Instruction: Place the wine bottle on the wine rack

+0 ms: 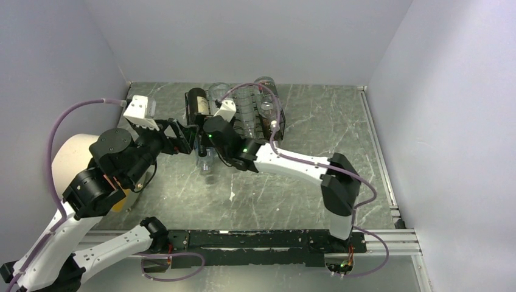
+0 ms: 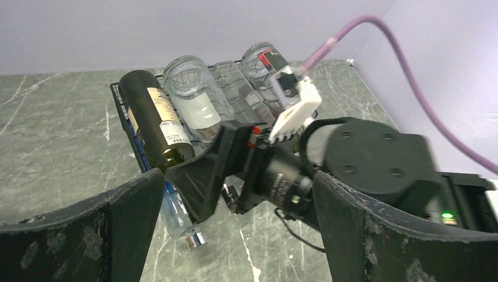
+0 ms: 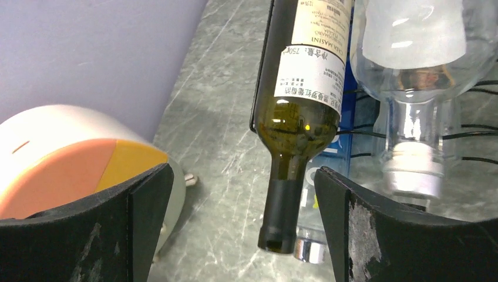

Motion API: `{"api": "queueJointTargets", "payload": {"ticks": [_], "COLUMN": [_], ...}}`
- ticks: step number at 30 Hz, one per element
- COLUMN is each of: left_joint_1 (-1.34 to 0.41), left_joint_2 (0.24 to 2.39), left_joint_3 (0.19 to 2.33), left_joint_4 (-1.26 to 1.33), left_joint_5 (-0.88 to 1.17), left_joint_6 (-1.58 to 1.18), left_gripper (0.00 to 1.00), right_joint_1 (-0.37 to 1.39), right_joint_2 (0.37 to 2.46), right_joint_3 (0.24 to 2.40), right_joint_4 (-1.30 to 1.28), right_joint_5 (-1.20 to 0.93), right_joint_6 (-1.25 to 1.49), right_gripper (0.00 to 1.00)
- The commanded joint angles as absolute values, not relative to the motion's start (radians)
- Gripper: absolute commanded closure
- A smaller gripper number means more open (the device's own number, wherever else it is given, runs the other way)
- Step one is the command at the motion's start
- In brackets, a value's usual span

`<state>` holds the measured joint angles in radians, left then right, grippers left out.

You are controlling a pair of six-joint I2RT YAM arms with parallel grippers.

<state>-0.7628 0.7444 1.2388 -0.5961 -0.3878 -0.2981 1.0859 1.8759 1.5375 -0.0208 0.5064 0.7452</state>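
The wine bottle (image 3: 302,111) lies on its side in the left end slot of the wine rack (image 2: 126,120). In the top view it is in the upper middle of the frame. Its neck sticks out past the front of the rack, over the grey desk (image 3: 223,147). In the right wrist view the neck points down to the bottom middle of the frame.

The right fingers (image 3: 141,200) are spread wide, one on each side of the neck, and hold nothing. The left fingers (image 2: 117,223) are spread wide too and hold nothing.

I think the step now is to let the bottle rest and move away. To do it well, the right fingers should go straight back, in line with the neck, and not bump it. A bump could make the bottle roll or slide out. The left fingers should stay off the rack.

A small clear bottle (image 3: 308,247) with a silver cap lies under the neck. Bigger clear bottles (image 2: 191,97) lie in the next slots. A round white, orange and yellow thing (image 3: 70,158) sits at the lower left.

The cream label (image 3: 308,79) shows "750" and small Chinese writing. One line looks like "CASA MASINI", but I am not sure.
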Motion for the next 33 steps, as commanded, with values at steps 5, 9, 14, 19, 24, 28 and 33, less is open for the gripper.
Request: {"api": "queueJointTargets", "payload": {"ticks": [5,9,14,19,24,28,33], "left_joint_1": [-0.758,-0.759,-0.758,-0.758,-0.759,-0.758,-0.759], "left_joint_2": [0.759,0.721,0.663,0.648,0.627,0.591,0.548], "left_joint_3": [1.29,1.266,1.216,1.269,1.342,1.377,1.414], "left_joint_4": [-0.621,-0.598,-0.525,-0.537,-0.567,-0.572,-0.575], "left_joint_5": [-0.372,-0.385,-0.38,-0.378,-0.382,-0.378,-0.369], "left_joint_6": [-0.309,-0.297,-0.262,-0.211,-0.185,-0.168,-0.16], "left_gripper": [0.01,0.01,0.01,0.02,0.01,0.01,0.0], "right_joint_1": [1.072,1.073,1.073,1.075,1.074,1.075,1.075], "right_joint_2": [1.598,1.435,1.292,1.14,0.998,0.887,0.769], "right_joint_3": [1.319,1.193,1.149,1.165,1.256,1.308,1.304], "right_joint_4": [-0.093,-0.203,-0.414,-0.536,-0.622,-0.596,-0.479], "right_joint_5": [0.518,0.626,0.834,0.936,0.989,0.977,0.948], "right_joint_6": [0.587,0.526,0.58,0.495,0.411,0.32,0.178], "right_gripper": [0.03,0.03,0.03,0.03,0.03,0.03,0.03]}}
